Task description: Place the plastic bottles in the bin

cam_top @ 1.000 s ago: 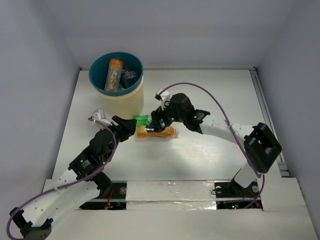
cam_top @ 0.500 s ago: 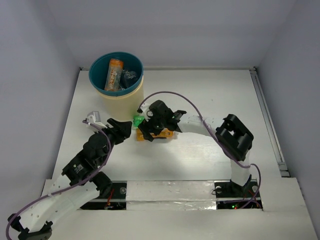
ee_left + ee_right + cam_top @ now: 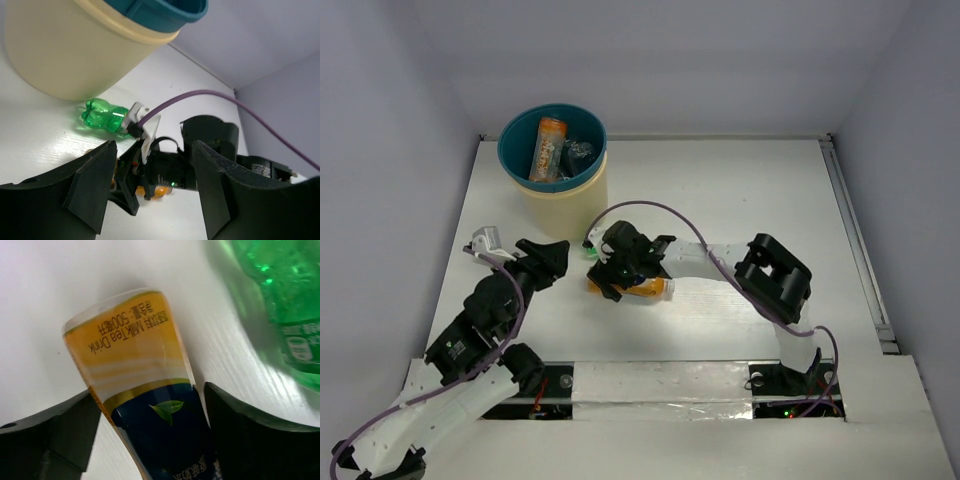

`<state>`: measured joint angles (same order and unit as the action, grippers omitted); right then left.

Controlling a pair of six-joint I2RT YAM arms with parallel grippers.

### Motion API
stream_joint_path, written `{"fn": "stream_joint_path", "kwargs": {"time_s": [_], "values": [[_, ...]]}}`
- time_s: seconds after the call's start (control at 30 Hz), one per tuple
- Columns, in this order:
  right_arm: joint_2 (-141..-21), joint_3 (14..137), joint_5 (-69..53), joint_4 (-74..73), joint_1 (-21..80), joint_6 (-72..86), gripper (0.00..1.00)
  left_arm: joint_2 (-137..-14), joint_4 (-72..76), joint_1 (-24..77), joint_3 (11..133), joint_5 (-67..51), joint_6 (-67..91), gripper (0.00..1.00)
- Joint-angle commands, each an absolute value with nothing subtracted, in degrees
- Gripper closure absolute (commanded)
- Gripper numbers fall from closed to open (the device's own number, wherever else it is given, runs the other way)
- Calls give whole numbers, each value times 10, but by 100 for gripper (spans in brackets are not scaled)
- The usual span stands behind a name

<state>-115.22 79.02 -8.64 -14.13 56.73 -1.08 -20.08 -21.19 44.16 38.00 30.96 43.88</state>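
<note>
An orange bottle with a dark label [image 3: 145,390] lies on the white table. My right gripper [image 3: 150,391] stands open astride it, one finger on each side. Seen from above, this gripper [image 3: 613,280] covers the middle of the orange bottle [image 3: 645,288]. A green bottle [image 3: 285,315] lies just beyond it, near the foot of the bin [image 3: 565,200]. The bin holds an orange bottle [image 3: 548,148] and clear ones [image 3: 578,152]. My left gripper [image 3: 555,262] is open and empty, left of the right gripper. Its own view shows the green bottle [image 3: 102,116] and the bin [image 3: 75,50].
A purple cable [image 3: 650,207] loops over the right arm, whose elbow [image 3: 775,275] sits low at centre right. The left wrist view has the right wrist [image 3: 200,150] close in front. Grey walls enclose the table, and a rail [image 3: 850,230] runs along its right edge.
The right arm swung left and toward the near side, settling over the dark-labelled orange bottle, which shifted a little nearer. The left arm drew back to the left.
</note>
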Motion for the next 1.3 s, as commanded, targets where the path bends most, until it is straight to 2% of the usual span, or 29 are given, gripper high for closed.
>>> {"fn": "stream_joint_path", "kwargs": {"time_s": [0.0, 0.03, 0.13, 0.33, 0.53, 0.73, 0.93, 1.13, 1.27], "values": [[-1143, 796, -84, -134, 585, -2, 18, -192, -221, 443, 412, 329, 424, 41], [-1136, 785, -85, -128, 585, -2, 33, -190, -222, 443, 416, 328, 423, 41], [-1088, 759, -102, -95, 585, 20, 57, -179, -224, 443, 427, 328, 414, 41], [-935, 744, -118, -61, 585, 33, 58, -165, -242, 443, 460, 349, 391, 41], [-873, 838, -77, 19, 585, 47, 59, -116, -258, 443, 447, 394, 401, 41], [-967, 1059, 25, 119, 555, 90, 61, -80, -278, 443, 440, 400, 414, 41], [-1145, 1278, 72, 204, 498, 160, 62, -76, -268, 443, 432, 378, 412, 41], [-1308, 1422, 90, 216, 477, 223, 59, -74, -266, 443, 433, 378, 407, 41], [-1371, 1490, 92, 210, 477, 239, 52, -73, -265, 443, 432, 376, 405, 41]]}}
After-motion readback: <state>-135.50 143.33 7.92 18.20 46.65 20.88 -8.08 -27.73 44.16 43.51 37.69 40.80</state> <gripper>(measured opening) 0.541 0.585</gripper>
